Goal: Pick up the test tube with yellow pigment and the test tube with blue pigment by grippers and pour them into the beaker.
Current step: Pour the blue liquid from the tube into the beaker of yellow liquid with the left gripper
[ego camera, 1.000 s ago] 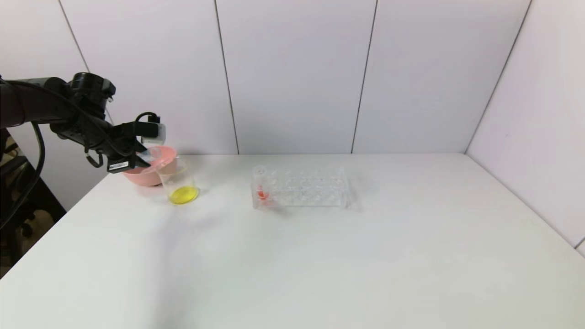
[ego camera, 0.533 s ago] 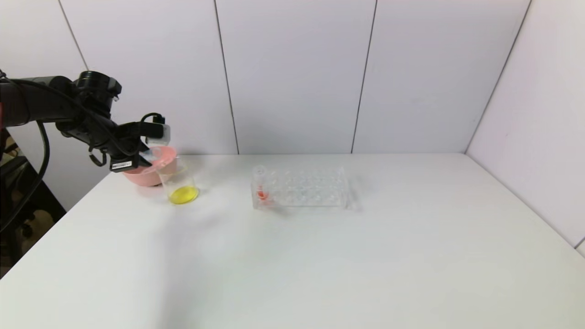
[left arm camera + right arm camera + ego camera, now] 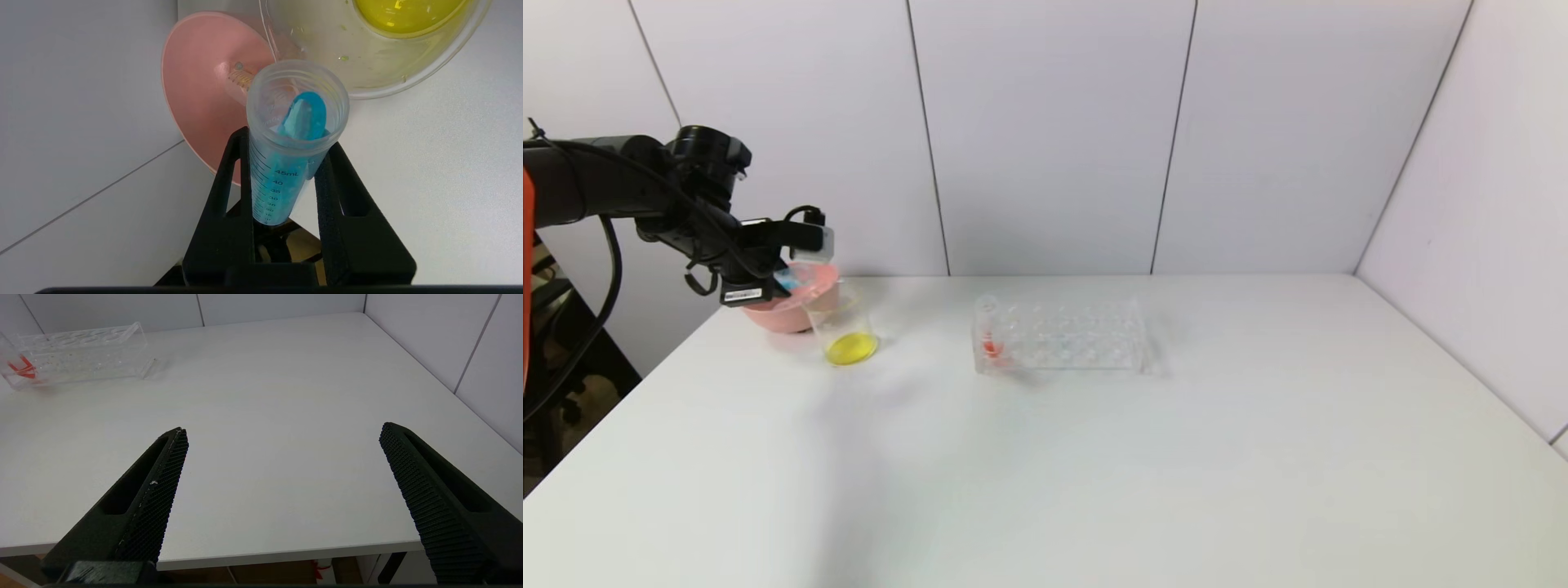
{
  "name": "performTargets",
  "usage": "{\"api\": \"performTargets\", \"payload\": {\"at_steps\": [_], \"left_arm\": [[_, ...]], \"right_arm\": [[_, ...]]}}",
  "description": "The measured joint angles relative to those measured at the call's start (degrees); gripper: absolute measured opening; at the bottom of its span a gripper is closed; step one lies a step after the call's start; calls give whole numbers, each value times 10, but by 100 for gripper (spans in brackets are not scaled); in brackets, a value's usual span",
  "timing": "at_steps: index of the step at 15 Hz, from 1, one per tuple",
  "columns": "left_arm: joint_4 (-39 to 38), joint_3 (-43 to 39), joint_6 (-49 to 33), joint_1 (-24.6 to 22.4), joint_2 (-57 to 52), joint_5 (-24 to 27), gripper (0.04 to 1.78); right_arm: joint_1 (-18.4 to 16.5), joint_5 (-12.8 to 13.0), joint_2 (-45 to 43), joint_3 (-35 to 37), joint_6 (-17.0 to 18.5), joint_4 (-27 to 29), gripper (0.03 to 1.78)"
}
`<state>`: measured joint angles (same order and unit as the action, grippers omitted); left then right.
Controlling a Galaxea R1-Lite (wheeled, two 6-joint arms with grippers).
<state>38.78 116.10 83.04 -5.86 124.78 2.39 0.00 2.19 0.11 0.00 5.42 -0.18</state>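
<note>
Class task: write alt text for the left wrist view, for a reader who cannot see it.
The left gripper holds the test tube with blue pigment between its jaws, open mouth toward the camera. Beyond it are the beaker, with yellow liquid inside, and a pink bowl on the white table.

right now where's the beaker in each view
Head view: beaker at far left of the table, in front of the pink bowl.
Left wrist view: beaker at the top edge, beyond the blue tube.
Right wrist view: not in it.
Shared landmark: the pink bowl.
</note>
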Motion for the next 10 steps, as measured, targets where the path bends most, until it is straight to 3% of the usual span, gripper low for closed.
{"api": "performTargets", "payload": {"at_steps": [10], "left_arm": [[3, 0, 0, 21, -2, -68, 45]], "right_arm": [[0, 0, 0, 0, 0, 0, 171]]}}
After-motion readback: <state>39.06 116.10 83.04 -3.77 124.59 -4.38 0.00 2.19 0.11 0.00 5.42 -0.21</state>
